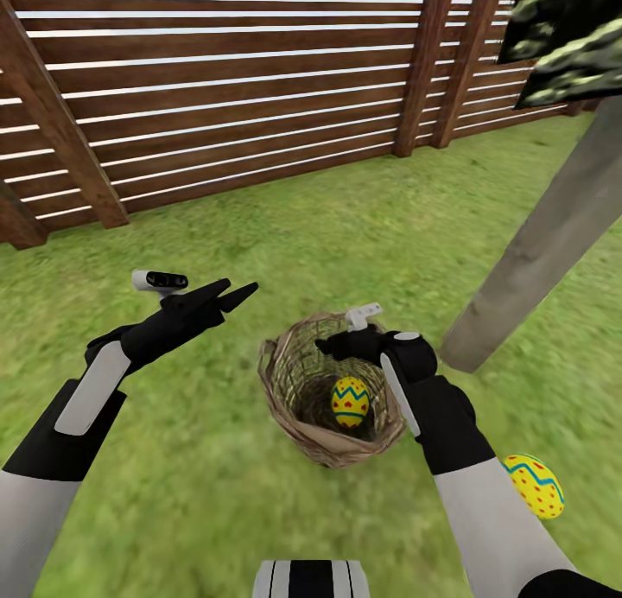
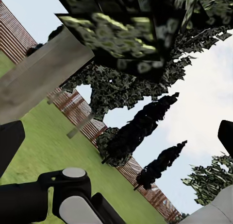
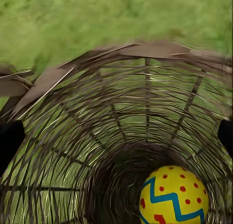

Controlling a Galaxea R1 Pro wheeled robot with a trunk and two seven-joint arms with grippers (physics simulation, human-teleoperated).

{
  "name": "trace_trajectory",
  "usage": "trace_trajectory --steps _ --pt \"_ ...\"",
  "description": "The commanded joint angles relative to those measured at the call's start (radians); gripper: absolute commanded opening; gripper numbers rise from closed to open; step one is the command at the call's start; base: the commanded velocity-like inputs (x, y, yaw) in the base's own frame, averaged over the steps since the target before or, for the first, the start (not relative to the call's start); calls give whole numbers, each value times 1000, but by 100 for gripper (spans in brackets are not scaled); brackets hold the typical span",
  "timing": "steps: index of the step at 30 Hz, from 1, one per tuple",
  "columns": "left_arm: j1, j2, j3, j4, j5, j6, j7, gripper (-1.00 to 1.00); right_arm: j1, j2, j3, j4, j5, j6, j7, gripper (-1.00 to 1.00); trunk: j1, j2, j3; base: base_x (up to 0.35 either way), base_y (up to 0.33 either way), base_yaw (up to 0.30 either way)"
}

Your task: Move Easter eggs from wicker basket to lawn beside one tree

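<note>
Our right gripper (image 1: 345,346) hovers open-fingered over the tan woven wicker basket (image 1: 285,382), where one yellow, blue-zigzagged egg (image 1: 350,401) remains. We see another matching egg (image 1: 536,486) lying on the green lawn (image 1: 216,494) near the pale grey tree trunk (image 1: 544,235), so we judge the job partly done. Our left gripper (image 1: 229,294) hangs empty, fingers apart.

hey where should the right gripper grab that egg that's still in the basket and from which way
Take the egg across its rounded middle, coming straight down through the open mouth of the wicker basket. The egg lies deep at the bottom and the woven walls close it in all round, so no side approach looks possible. The right gripper hangs over the rim, looking down at the egg.
</note>
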Motion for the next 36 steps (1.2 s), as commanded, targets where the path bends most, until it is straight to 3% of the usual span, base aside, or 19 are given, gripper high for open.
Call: trace_trajectory --steps 1,5,9,16,29,32,36 --pt "-1 1 -2 0 8 6 0 100 -1 0 4 -1 3 5 -19 100 0 0 -1 252 182 2" --pt "0 1 -2 0 9 6 0 100 1 -1 39 3 0 8 -121 100 0 0 -1 126 89 1" --pt "-1 1 -2 0 8 6 0 100 29 -3 50 22 -2 19 -181 100 0 0 -1 19 13 0" --pt "-1 1 -2 1 8 6 1 100 43 -5 48 51 -10 127 -191 100 0 0 -1 1 1 0" --pt "0 1 -2 2 8 6 1 100 44 -10 45 60 -4 143 -204 100 0 0 -1 1 0 0" --pt "0 1 -2 2 8 6 1 100 44 -2 48 99 -8 139 -276 100 0 0 -1 216 0 0" --pt "-1 1 -3 1 8 6 1 100 44 1 48 116 -13 134 -307 100 0 0 -1 262 0 0"
